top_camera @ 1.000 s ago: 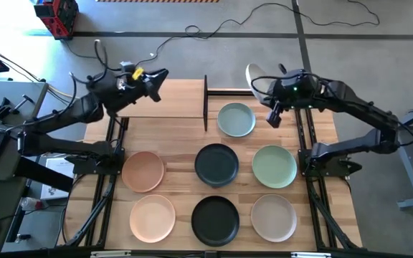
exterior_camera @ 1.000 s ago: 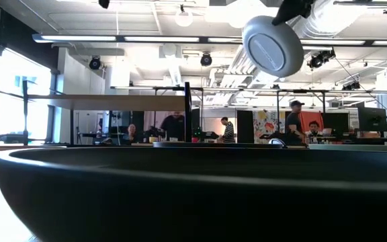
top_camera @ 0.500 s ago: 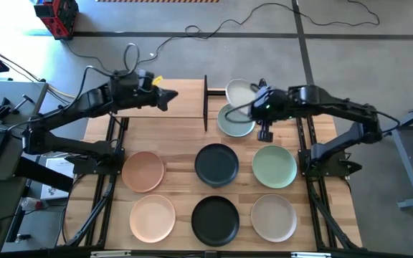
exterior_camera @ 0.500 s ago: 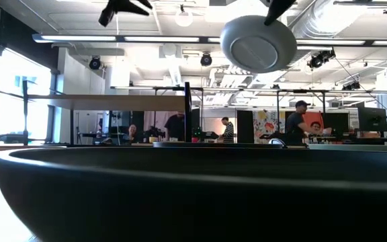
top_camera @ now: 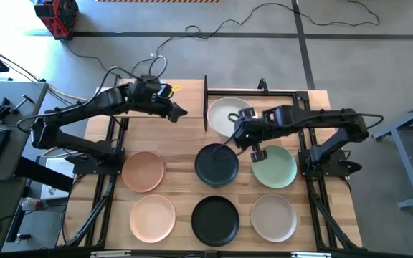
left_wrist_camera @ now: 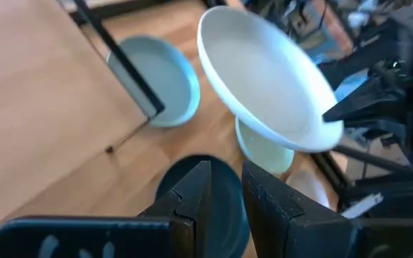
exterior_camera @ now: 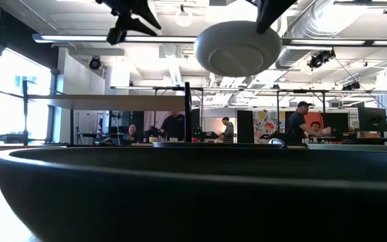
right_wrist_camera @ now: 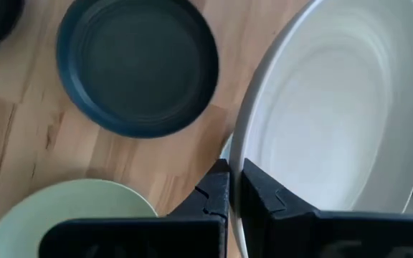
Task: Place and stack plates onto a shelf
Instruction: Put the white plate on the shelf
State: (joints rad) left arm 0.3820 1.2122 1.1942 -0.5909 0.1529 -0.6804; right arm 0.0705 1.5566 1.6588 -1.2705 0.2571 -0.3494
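My right gripper is clamped on the rim of the white plate, carrying it in the air just right of the shelf's black end frame. In the right wrist view the two fingers pinch the near edge, and the plate's far edge is cut off by the picture. In the low view the plate hangs tilted, well above the shelf board.

My left gripper hovers over the right end of the shelf, close to the white plate's edge but apart from it. Its fingers stand a little apart with nothing between them.

Room is tight between the two grippers at the frame. The pale blue-grey plate lies on the table under the carried plate; the high view hides it entirely. In front, the black plate and pale green plate sit close to the right arm. Further forward are a pink plate, a peach plate, a second black plate and a beige plate, all apart.

The low view is partly blocked by a dark plate rim; people in the room behind are small.
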